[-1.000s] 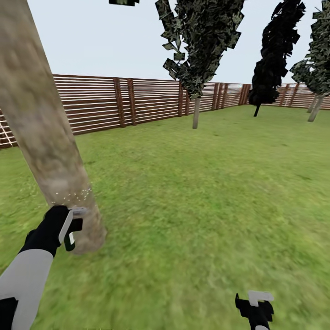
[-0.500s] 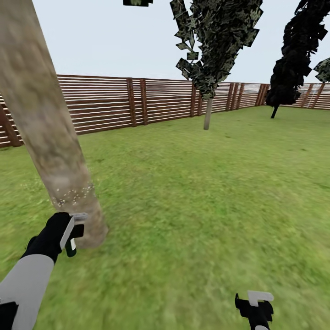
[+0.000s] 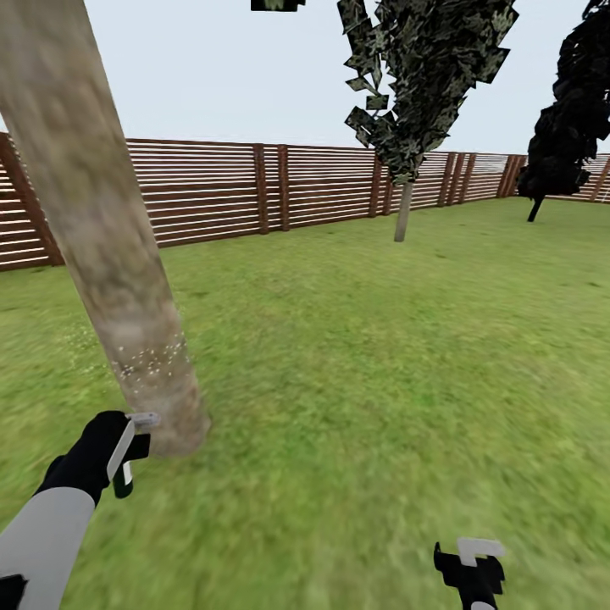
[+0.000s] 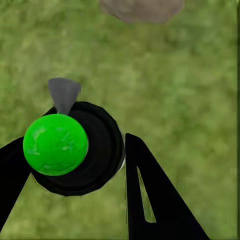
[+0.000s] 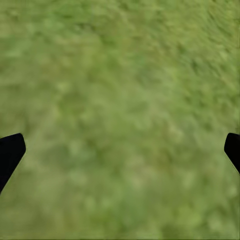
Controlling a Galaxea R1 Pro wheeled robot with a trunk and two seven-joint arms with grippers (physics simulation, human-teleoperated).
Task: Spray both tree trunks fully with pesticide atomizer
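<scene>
Our left gripper (image 3: 127,449) clasps the dark atomizer (image 4: 75,150), green-topped, beside the leaning mottled trunk (image 3: 110,254) flecked with whitish pesticide specks (image 3: 152,363).

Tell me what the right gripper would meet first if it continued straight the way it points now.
Most likely only the grass. The right gripper points down at the lawn, open, and nothing lies between; the depth is unclear.
</scene>
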